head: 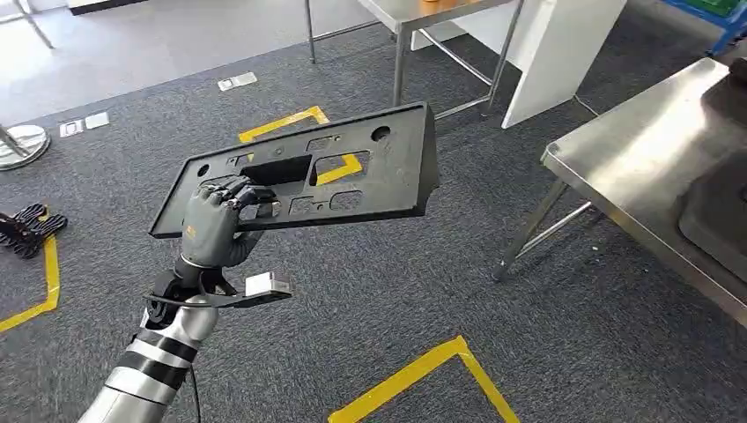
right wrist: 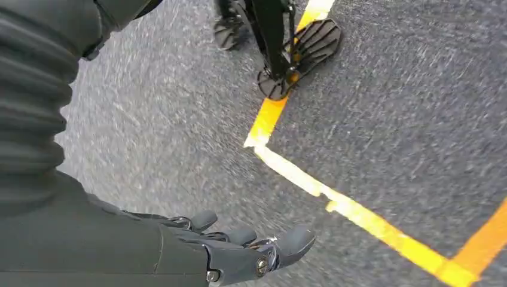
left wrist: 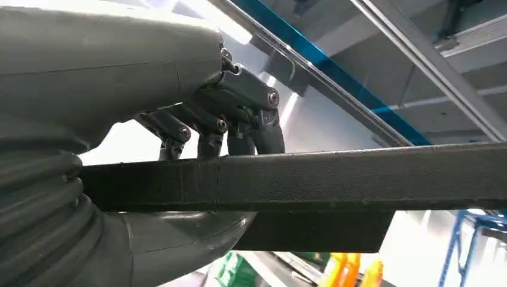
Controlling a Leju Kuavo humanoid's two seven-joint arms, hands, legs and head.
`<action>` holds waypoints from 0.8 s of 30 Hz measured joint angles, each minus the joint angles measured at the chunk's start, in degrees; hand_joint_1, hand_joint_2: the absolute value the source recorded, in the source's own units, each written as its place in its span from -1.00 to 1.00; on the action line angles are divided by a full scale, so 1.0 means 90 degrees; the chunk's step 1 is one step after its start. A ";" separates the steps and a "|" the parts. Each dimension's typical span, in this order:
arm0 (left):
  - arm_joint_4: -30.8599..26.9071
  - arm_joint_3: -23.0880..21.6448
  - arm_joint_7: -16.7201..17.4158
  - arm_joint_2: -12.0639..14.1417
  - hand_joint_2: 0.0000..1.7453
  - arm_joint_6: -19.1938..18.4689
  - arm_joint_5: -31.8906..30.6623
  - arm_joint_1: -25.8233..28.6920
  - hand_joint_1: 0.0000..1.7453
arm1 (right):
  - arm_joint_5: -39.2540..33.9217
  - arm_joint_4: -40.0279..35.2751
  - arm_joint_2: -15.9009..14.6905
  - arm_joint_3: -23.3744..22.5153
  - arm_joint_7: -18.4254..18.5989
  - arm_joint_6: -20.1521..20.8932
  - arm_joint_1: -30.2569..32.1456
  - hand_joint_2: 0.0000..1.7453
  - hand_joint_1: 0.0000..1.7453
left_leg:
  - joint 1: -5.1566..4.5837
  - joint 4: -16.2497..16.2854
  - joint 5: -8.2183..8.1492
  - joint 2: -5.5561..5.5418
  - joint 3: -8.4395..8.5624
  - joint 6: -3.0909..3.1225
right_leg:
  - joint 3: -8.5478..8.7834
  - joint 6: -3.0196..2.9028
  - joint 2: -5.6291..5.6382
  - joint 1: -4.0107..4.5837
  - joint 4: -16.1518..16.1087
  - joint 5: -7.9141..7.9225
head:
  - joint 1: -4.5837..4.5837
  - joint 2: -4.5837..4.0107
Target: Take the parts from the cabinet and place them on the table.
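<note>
A flat black plastic part with several cut-outs hangs in the air over the grey carpet, tilted slightly. My left hand grips it near its left end, fingers hooked through a rectangular opening. In the left wrist view the part's edge runs across the picture with my fingers curled over it and the thumb under it. My right hand hangs over the carpet, its fingers apart with nothing in them. The steel table stands to the right of the part.
A dark tray-like part lies on the steel table. A second metal table and a white panel stand farther back. Yellow tape lines mark the carpet. A round metal base sits at far left.
</note>
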 joint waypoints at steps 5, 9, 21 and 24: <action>-0.0080 -0.0046 0.0104 0.0029 1.00 0.0002 0.0041 0.0013 1.00 | 0.0085 0.0000 -0.0019 -0.0056 0.0007 0.0002 0.0064 1.00 -1.00 | -0.0062 -0.0353 0.0028 0.0044 0.0128 0.0278 | -0.0528 0.0252 -0.0317 0.0028 0.0508 -0.0150 | 0.0066 0.0002; -0.0092 -0.0049 0.0104 0.0056 1.00 0.0000 0.0041 0.0051 1.00 | 0.0095 0.0000 -0.0012 -0.0056 0.0007 0.0002 0.0010 1.00 -1.00 | -0.0143 -0.0353 0.0006 0.0414 0.0115 0.0312 | -0.1344 0.0217 -0.0559 0.0046 0.2142 -0.0662 | 0.0073 0.0000; -0.0124 -0.0078 0.0112 0.0073 1.00 0.0002 0.0022 0.0011 1.00 | 0.0095 -0.0005 0.0002 -0.0068 0.0012 0.0000 -0.0004 1.00 -1.00 | -0.0153 0.0351 -0.0568 0.0325 -0.0085 0.0082 | -0.0079 -0.0047 -0.0614 0.0052 0.0004 0.0020 | -0.0007 0.0000; -0.0104 -0.0090 0.0114 0.0092 1.00 0.0000 -0.0019 0.0052 1.00 | 0.0102 -0.0005 0.0007 -0.0068 0.0012 0.0002 -0.0016 1.00 -1.00 | -0.0154 0.1589 -0.0991 0.0198 -0.0748 0.0048 | -0.0083 -0.0055 -0.0344 0.0057 0.0011 0.0015 | -0.0029 0.0002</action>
